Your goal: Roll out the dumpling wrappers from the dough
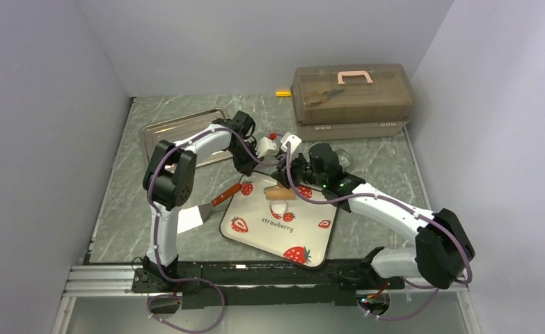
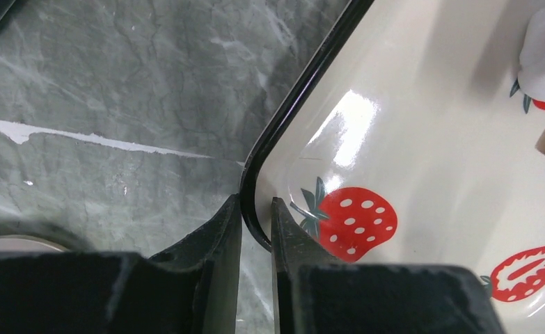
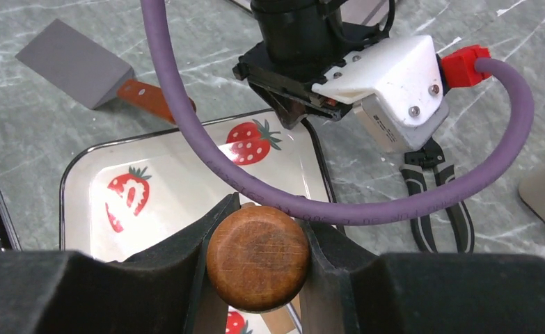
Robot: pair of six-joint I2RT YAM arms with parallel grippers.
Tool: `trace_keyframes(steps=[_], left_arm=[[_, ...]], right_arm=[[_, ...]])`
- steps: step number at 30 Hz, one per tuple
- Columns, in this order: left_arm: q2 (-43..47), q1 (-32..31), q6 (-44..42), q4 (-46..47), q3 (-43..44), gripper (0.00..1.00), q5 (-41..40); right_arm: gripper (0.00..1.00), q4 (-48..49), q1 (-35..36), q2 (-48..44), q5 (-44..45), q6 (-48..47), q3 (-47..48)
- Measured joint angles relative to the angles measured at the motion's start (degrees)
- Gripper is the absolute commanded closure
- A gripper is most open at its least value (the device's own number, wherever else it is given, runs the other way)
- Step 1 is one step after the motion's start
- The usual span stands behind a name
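Dough (image 2: 542, 56): 1 small white lump on the strawberry plate (image 2: 422, 139), near its far edge, just beside the wooden roller (image 3: 257, 257). No flat wrappers visible yet. Right gripper (image 3: 266, 216) is clamped on the roller, both jaws snug against the wood. Left gripper (image 2: 257, 229) pinches the plate's black rim at a corner, pinning it. Judgement: hold the plate firm, lay the roller level across the lump, and press lightly in short strokes so the soft dough spreads evenly without sticking.
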State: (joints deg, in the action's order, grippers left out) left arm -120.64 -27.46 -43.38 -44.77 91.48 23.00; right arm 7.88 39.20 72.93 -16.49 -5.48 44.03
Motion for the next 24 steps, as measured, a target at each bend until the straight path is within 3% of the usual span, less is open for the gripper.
trace_keyframes(steps=[7, 15, 19, 24], left_arm=[[-0.02, 0.85, 0.2, -3.72, 3.91, 0.64, 2.73], [0.07, 0.9, 3.02, -5.53, 12.09, 0.6, 11.74], [0.13, 0.9, 4.79, -5.64, 11.56, 0.61, 13.38], [0.44, 0.74, 8.96, -1.51, 4.66, 0.59, 9.4]], right_arm=[[1.0, 0.5, -0.28, 2.97, -2.75, -0.31, 0.85], [1.0, 4.94, -0.04, 1.29, -3.13, 1.22, -3.5], [1.0, 9.03, 0.04, 0.9, -3.06, 2.21, -6.4], [1.0, 13.31, 2.45, 0.22, 0.96, 2.36, -9.07]])
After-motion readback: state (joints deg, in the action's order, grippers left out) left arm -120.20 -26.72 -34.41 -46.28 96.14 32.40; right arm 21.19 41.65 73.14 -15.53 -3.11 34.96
